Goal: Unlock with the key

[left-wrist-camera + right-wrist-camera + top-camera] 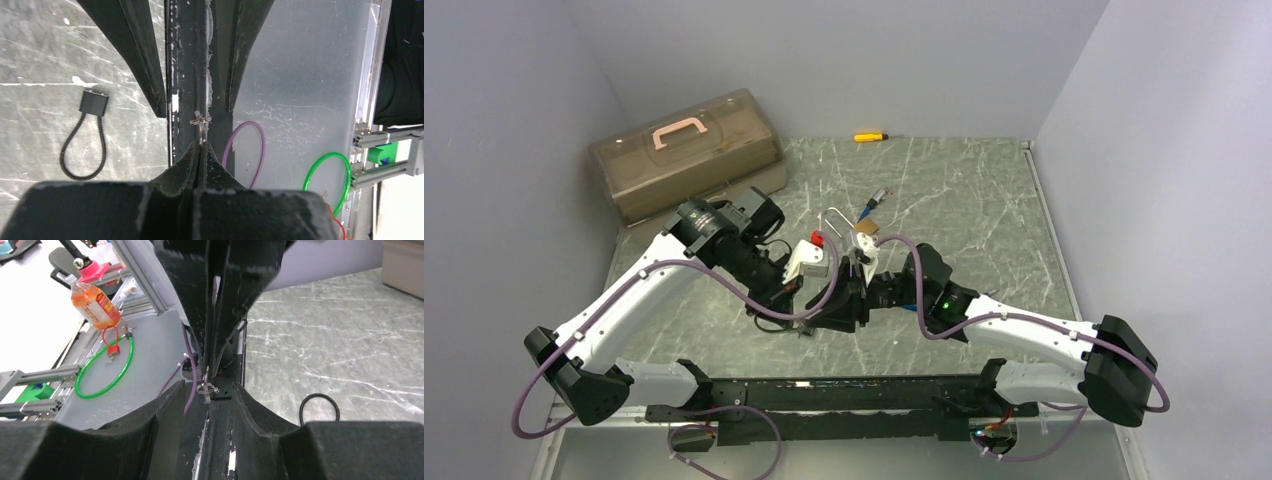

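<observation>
Well, the left gripper (200, 146) is pinched tight on the key (201, 122), which pokes out just past its tips, between the right gripper's (208, 390) parted fingers. It looks light, stiff and slick; I'd grip its flat head squarely.

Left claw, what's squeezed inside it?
A small silvery metal bit pokes out from the left claw, which is shut on it. The rest is covered by the claw itself, so I cannot tell if it is the key. The right claw stands open around it.
</observation>
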